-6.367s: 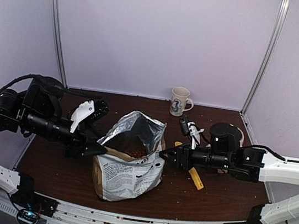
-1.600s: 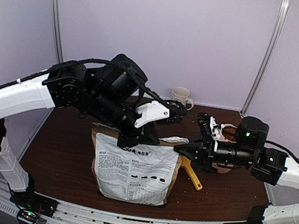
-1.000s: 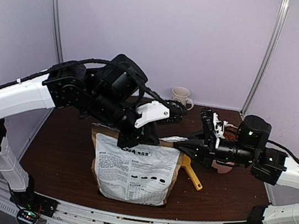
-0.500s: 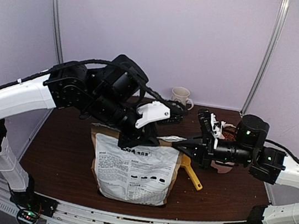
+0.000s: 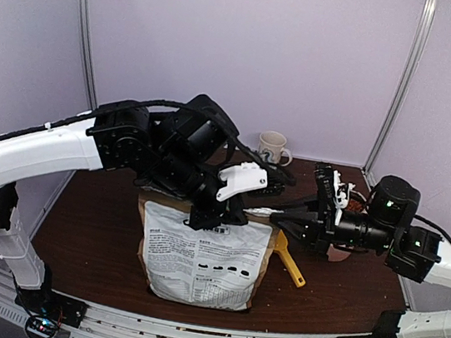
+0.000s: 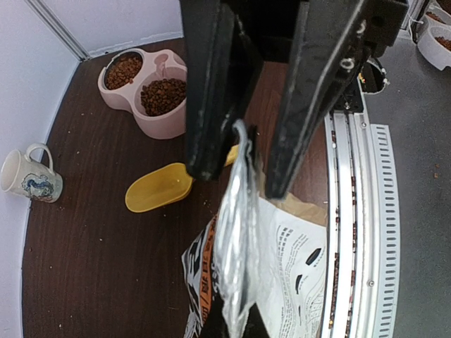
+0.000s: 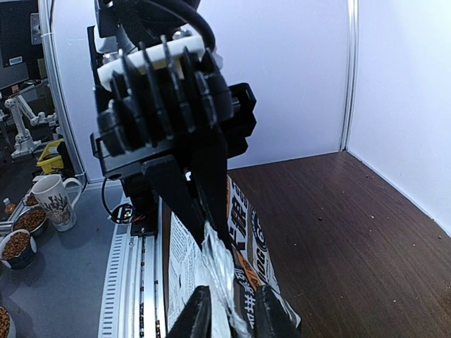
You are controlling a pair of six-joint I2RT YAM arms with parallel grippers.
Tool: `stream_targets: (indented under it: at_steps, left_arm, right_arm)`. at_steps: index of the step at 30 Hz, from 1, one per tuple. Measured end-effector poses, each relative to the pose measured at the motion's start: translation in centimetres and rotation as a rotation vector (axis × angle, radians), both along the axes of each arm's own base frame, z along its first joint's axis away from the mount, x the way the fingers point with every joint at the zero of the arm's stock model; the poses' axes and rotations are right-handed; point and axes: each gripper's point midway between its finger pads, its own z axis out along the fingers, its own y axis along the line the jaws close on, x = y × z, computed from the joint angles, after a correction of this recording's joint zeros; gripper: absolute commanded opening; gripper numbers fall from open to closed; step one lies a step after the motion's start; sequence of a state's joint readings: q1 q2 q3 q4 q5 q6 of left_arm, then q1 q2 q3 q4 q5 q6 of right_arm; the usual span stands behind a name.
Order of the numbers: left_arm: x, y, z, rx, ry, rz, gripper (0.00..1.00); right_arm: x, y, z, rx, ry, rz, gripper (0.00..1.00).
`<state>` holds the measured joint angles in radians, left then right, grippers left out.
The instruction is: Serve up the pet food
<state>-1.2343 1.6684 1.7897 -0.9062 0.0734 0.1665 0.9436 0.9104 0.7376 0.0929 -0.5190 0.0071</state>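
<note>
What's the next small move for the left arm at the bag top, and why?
Probably open the left gripper and close it again on the flattened foil lip of the bag. Its fingers already pinch the lip, the right gripper seems to pinch the other end, and both wells of the pink double bowl hold kibble, so sealing looks due.
</note>
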Motion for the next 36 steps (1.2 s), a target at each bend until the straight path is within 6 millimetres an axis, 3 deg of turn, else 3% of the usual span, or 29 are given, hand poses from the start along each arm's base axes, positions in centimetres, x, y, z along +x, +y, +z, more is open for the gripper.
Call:
stream_targets:
  at_steps: [7, 10, 13, 14, 16, 18, 23, 28, 33, 36]
  left_arm:
    - [0.0, 0.0, 0.0, 0.0, 0.001, 0.0, 0.0]
    - [0.0, 0.0, 0.0, 0.0, 0.001, -0.001, 0.0]
    - [0.0, 0.0, 0.0, 0.0, 0.0, 0.0, 0.0]
    - [0.0, 0.0, 0.0, 0.0, 0.0, 0.0, 0.03]
    - [0.0, 0.0, 0.0, 0.001, 0.001, 0.0, 0.19]
    - [-0.1, 0.0, 0.0, 0.0, 0.0, -0.005, 0.28]
    - [-0.3, -1.0, 0.6, -0.027, 0.018, -0.025, 0.33]
    - [-0.3, -2.6, 0.8, -0.05, 0.031, -0.048, 0.24]
    - [-0.2, -3.2, 0.5, -0.048, 0.037, -0.063, 0.01]
    - [-0.3, -3.2, 0.5, -0.048, 0.046, -0.067, 0.0]
  right_arm:
    - [0.0, -0.4, -0.8, -0.017, 0.01, -0.009, 0.31]
    - [0.0, -0.4, -1.3, -0.029, 0.018, -0.01, 0.21]
    - [0.1, -0.4, -1.4, -0.033, 0.02, -0.015, 0.04]
    - [0.1, -0.3, -1.4, -0.034, 0.015, -0.015, 0.0]
    - [0.1, -0.3, -1.4, -0.034, 0.018, -0.014, 0.0]
    - [0.1, -0.3, -1.4, -0.034, 0.02, -0.015, 0.0]
    - [0.1, -0.3, -1.4, -0.031, 0.017, -0.014, 0.0]
    - [0.1, -0.2, -1.4, -0.03, 0.017, -0.011, 0.0]
    - [0.0, -0.2, -1.4, -0.03, 0.017, -0.007, 0.0]
    - [0.0, -0.2, -1.3, -0.028, 0.016, -0.006, 0.0]
